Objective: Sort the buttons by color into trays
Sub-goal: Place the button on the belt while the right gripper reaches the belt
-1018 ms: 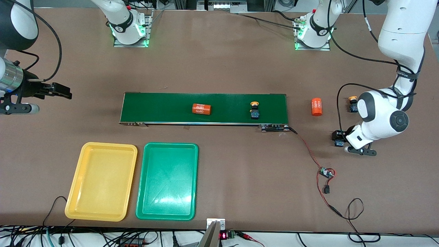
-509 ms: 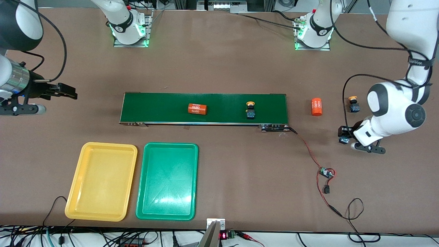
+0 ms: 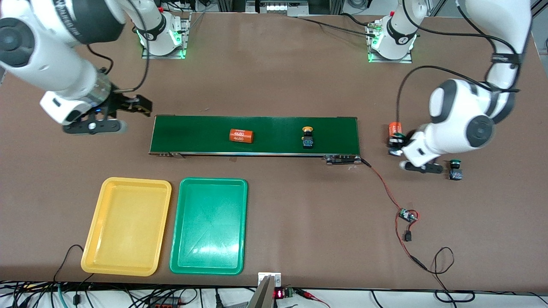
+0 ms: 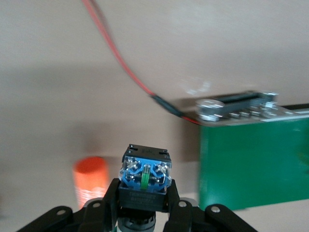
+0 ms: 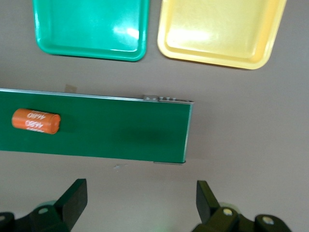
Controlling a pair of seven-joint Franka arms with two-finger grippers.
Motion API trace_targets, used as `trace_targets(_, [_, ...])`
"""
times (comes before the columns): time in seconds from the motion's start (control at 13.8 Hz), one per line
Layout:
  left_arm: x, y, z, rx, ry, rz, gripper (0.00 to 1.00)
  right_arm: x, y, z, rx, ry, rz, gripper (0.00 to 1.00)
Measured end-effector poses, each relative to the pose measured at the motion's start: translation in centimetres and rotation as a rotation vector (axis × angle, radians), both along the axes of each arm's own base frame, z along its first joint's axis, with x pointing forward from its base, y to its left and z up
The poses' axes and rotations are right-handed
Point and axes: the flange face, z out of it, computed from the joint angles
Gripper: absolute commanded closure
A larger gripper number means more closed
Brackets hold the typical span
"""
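Note:
My left gripper (image 3: 396,143) is shut on a button (image 3: 399,137) with a green cap, its blue-and-black body (image 4: 145,175) gripped between the fingers (image 4: 111,193). It hangs over the table just off the conveyor's end, beside an orange cylinder (image 3: 394,128). A second green button (image 3: 455,168) stands on the table by the left arm. A yellow-capped button (image 3: 307,137) rides on the belt. My right gripper (image 3: 138,105) is open and holds nothing, over the table by the conveyor's other end. The yellow tray (image 3: 126,226) and the green tray (image 3: 209,226) hold nothing.
The dark green conveyor (image 3: 274,128) lies across the table's middle with an orange "4680" cylinder (image 3: 241,135) on it. A red wire (image 3: 387,190) runs from the conveyor's end to a small circuit board (image 3: 406,215). The left arm's body covers the table near its end.
The left gripper closed on the green button, lifted it and carried it toward the conveyor. The right arm swung in to the belt's end. Cylinder and yellow button drifted along the belt.

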Motion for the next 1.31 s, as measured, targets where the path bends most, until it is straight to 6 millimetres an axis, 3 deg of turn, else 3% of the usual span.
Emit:
trace_targets(0.15, [-1.2, -3.4, 0.3, 0.011, 0.008, 0.010, 1.00, 0.2, -0.2, -0.6, -0.004, 0.006, -0.004, 0.00])
trace_targets(0.36, [-1.9, -6.3, 0.1, 0.010, -0.018, -0.007, 1.00, 0.7, -1.9, -0.8, -0.004, 0.016, -0.012, 0.00])
trace_targets(0.65, [-3.1, -10.8, -1.8, 0.010, -0.046, -0.022, 1.00, 0.0, -2.7, -0.5, -0.015, 0.061, -0.021, 0.00])
trace_targets(0.8, [-3.7, -12.8, -2.9, 0.009, -0.052, -0.028, 1.00, 0.3, -4.6, -0.1, -0.005, 0.057, -0.046, 0.00])
trace_targets(1.09, [-4.0, -14.0, -5.0, -0.005, -0.085, -0.022, 1.00, 0.8, -9.1, 0.5, 0.050, 0.053, -0.049, 0.00])
trace_targets(1.31, [-4.8, -14.3, -6.9, -0.017, -0.103, 0.004, 1.00, 0.0, -9.0, -0.2, 0.062, 0.027, -0.045, 0.00])
